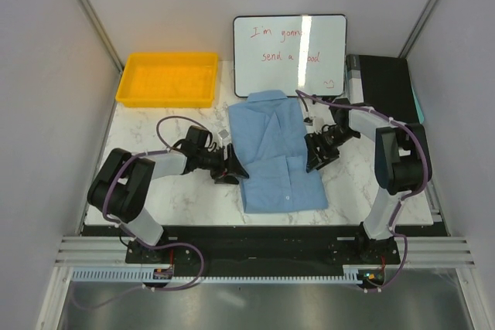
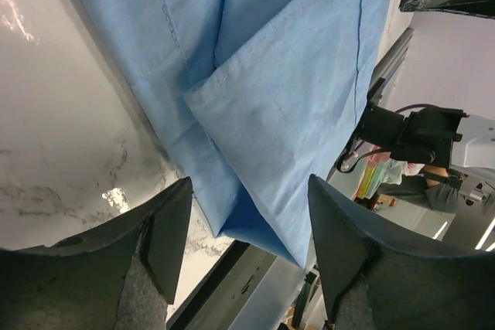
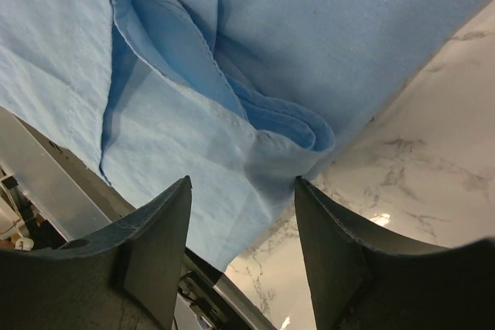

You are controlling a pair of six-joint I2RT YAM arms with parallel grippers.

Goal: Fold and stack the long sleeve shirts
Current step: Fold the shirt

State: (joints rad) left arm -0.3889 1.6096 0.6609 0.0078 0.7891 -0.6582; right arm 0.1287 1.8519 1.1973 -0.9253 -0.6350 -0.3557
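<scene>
Top external: marble table [image 1: 143, 125] with one light blue shirt [image 1: 272, 152] lying flat at its centre, collar toward the far edge and hem toward the near edge, its outline a narrow rectangle. A whiteboard [image 1: 290, 52] with red handwriting stands at the far edge behind the collar. A yellow tray [image 1: 166, 100] sits at the far left, well apart from the shirt. A black box [image 1: 383, 83] sits at the far right. The left gripper [image 1: 234, 168] is low at the shirt's left edge about mid-length. The right gripper [image 1: 313, 161] is at the right edge opposite it. Left wrist: jaws stand well apart, nothing pinched, with a folded corner of cloth lying over another layer beyond the fingertips. Right wrist: jaws likewise spread and gripping nothing, with a bunched fold at the cloth edge between the tips and bare marble beside it.
</scene>
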